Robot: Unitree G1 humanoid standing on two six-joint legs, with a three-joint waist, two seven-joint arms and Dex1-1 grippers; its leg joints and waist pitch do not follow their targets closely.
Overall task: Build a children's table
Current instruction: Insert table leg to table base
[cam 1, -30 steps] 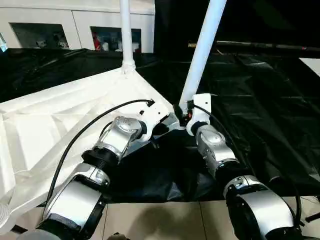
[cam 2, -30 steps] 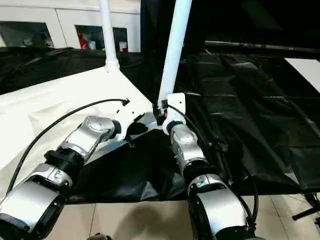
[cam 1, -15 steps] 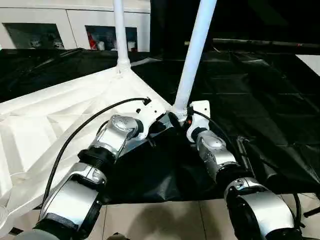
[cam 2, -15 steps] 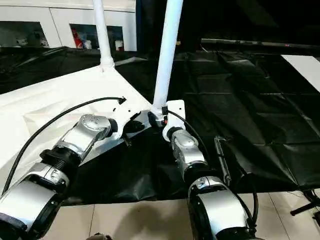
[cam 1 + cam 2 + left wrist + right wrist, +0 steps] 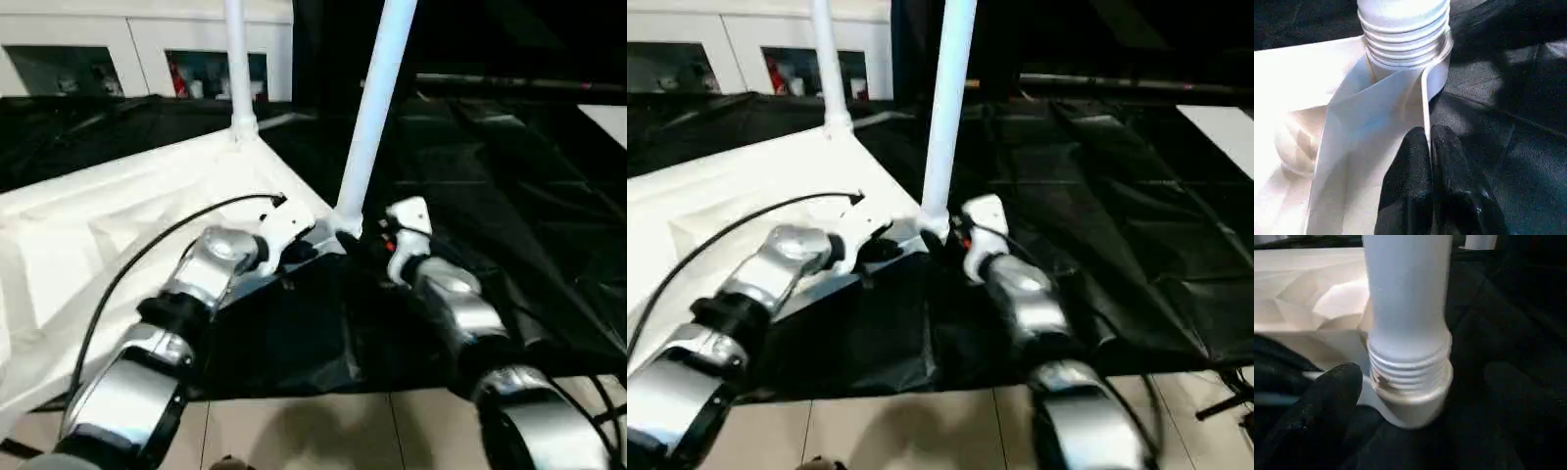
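Upside down on the black-draped table [image 5: 509, 166] lies the tabletop [image 5: 118, 225], ribbed underside up. Near corner socket [image 5: 1415, 396] holding a leg [image 5: 372, 108], threads partly exposed — probably not fully seated. Second leg [image 5: 238, 59] upright at the corner beyond the socket. Left gripper [image 5: 1431, 147] pinched tight on the thin rim beside the socket. Right gripper [image 5: 1415, 382] spread either side of the leg's base, not touching. Likely light, stiff, slick plastic — best grasped low on the leg, close above the socket.

lab or showroom: black-draped table [image 5: 509, 196], white glass-door cabinet [image 5: 147, 59].
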